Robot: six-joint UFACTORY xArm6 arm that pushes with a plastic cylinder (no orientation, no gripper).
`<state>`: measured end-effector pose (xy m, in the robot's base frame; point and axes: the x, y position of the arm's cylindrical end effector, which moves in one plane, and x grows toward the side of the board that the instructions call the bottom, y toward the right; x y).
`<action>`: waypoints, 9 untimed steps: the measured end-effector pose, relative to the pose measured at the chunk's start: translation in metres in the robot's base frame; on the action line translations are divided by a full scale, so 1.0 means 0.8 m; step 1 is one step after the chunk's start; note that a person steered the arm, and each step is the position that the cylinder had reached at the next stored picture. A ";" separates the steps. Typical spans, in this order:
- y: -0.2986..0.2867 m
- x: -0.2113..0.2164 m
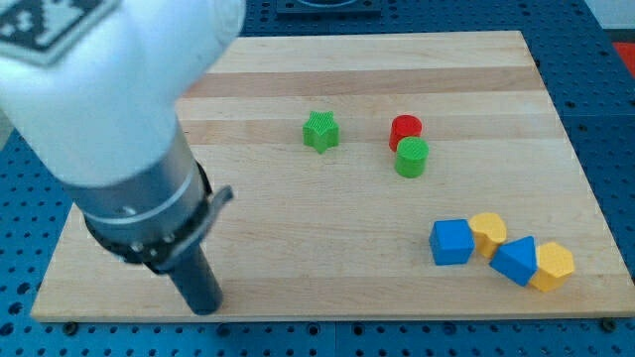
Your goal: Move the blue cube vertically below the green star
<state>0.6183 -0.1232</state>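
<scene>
The blue cube (pixel 451 242) sits on the wooden board (pixel 327 69) at the view's lower right. The green star (pixel 320 131) lies near the board's middle, up and to the left of the cube. My tip (pixel 206 306) rests near the board's lower left edge, far to the left of the blue cube and well below and left of the green star. The big white and grey arm body hides the board's upper left part.
A red cylinder (pixel 405 129) and a green cylinder (pixel 412 158) touch each other right of the star. A yellow block (pixel 487 232), another blue block (pixel 515 261) and a second yellow block (pixel 552 266) chain rightward from the cube.
</scene>
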 end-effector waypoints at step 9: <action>0.092 0.001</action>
<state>0.6191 -0.0495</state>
